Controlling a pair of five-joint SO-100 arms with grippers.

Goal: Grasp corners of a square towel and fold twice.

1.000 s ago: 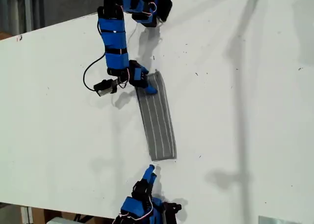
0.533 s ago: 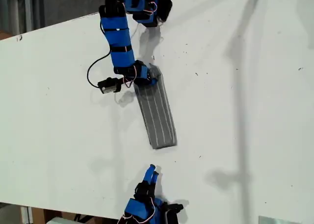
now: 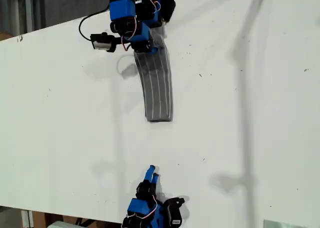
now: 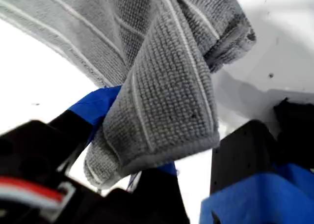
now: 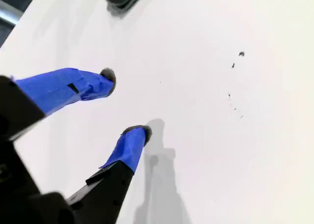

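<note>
The towel point(image 3: 158, 90), grey with thin white stripes, lies folded into a long narrow strip on the white table point(image 3: 240, 113). Its upper end is lifted by my first gripper point(image 3: 145, 48), which is shut on bunched layers of the towel point(image 4: 162, 96) close to a corner point(image 4: 240, 32). The strip's free end point(image 3: 160, 119) rests flat toward the table's middle. My second gripper point(image 3: 152, 172) hovers near the exterior view's bottom edge, well apart from the towel. It is open with only bare table between its blue fingers point(image 5: 126, 104).
The first arm's base point(image 3: 150, 3) stands at the table's far edge, right behind the towel's raised end. The second arm's base point(image 3: 155, 213) sits at the near edge. Small dark specks point(image 5: 240, 53) mark the tabletop.
My first gripper has drawn back toward the exterior view's top, dragging the towel strip with it. The gap between the strip's free end and my second gripper has grown.
</note>
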